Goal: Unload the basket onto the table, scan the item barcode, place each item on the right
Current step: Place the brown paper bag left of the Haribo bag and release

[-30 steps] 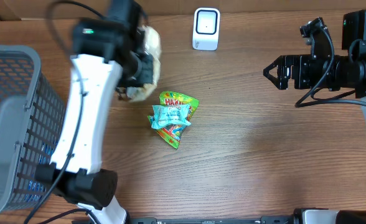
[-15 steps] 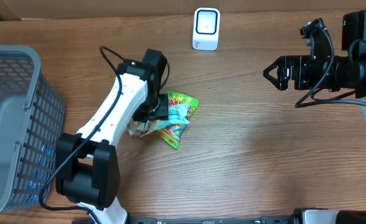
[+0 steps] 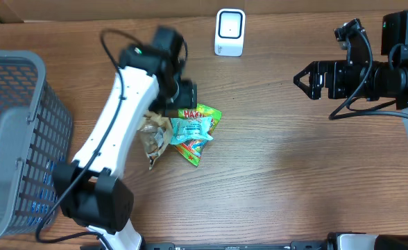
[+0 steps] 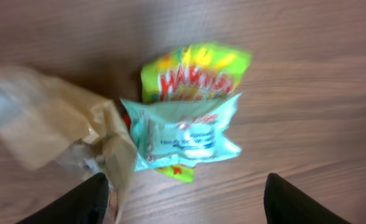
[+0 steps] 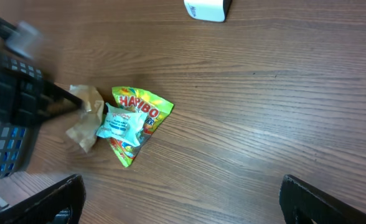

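the left wrist view shows the white label [image 4: 195, 138] on the teal packet [image 4: 223, 118], lying over a glossy haribo bag [image 4: 195, 71] with a crinkled brown bag [image 4: 46, 124] touching it, beneath the released, empty left end effector [image 4: 186, 183]. the overhead adds the rounded white scanner [image 3: 230, 31] farther back on the wood-grain bench [image 3: 294, 173] and the right end effector [image 3: 300, 80], spread empty.

A: Overhead view, position?
B: Fixed above, facing straight down on the whole table [image 3: 273, 173].
A: Wrist views?
B: Left wrist: close, facing down at the snack packets [image 4: 189, 134]. Right wrist: farther off, angled across the table. All three share those packets.
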You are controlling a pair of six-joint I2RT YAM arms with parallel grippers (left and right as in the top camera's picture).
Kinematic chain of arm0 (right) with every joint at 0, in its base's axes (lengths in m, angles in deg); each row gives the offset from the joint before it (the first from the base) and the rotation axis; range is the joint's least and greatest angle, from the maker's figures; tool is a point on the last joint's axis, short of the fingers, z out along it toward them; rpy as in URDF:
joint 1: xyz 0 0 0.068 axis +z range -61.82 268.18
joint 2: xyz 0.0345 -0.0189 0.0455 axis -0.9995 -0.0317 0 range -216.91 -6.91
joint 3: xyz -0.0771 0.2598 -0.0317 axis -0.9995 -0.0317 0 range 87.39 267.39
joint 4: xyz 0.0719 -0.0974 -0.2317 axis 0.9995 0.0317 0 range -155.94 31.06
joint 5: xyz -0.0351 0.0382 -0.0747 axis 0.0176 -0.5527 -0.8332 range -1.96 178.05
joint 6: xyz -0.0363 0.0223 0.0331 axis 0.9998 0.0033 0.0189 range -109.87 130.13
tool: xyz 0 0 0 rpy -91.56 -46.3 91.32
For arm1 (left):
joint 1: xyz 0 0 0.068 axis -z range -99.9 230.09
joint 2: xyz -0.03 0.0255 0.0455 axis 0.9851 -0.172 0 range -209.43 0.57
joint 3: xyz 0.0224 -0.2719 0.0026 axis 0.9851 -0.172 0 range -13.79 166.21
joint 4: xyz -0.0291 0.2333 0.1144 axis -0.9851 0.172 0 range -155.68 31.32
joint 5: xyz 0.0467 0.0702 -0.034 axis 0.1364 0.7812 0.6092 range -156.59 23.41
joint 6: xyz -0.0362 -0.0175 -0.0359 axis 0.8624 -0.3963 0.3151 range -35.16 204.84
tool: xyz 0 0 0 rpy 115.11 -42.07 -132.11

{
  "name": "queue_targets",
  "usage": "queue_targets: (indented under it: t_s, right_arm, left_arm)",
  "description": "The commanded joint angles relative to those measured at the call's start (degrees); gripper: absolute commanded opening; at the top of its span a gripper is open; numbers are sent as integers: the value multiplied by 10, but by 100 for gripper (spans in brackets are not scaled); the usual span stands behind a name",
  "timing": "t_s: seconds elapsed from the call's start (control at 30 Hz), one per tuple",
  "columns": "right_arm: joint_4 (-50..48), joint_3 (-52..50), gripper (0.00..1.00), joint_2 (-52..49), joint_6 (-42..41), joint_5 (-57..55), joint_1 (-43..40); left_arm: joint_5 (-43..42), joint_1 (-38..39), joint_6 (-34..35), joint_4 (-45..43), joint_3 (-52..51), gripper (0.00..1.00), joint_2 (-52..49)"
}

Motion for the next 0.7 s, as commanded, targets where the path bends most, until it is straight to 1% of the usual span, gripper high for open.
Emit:
queue_targets:
  t_s: [0.0,0.13,0.2,0.3,0.4,0.47,0.57,0.6,0.67]
  right_arm:
    - [-5,0,100,5,5,-2,0]
    - [-5,0,100,5,5,-1,0]
    - [-5,0,100,5,5,-1,0]
    - [-5,0,100,5,5,-1,0]
    - [-5,0,100,5,4,-1,0]
    - [-4,0,100,5,5,-1,0]
    - [-5,0,100,5,5,-1,0]
    - [-6,0,100,5,5,-1,0]
    - [-7,0,100,5,5,-1,0]
  left_arm:
    - [27,-26,-16,50,111,72,39]
    - [71,-70,-16,129,202,73,80]
    - [90,-104,-17,157,224,73,109]
    - [114,-186,-21,183,232,73,165]
    - [100,-299,-32,200,231,75,218]
    - [59,-397,-58,199,227,76,252]
    - [28,-535,-74,199,216,79,280]
    - [-16,-598,-80,195,204,79,286]
    - [-29,-651,-80,176,186,79,283]
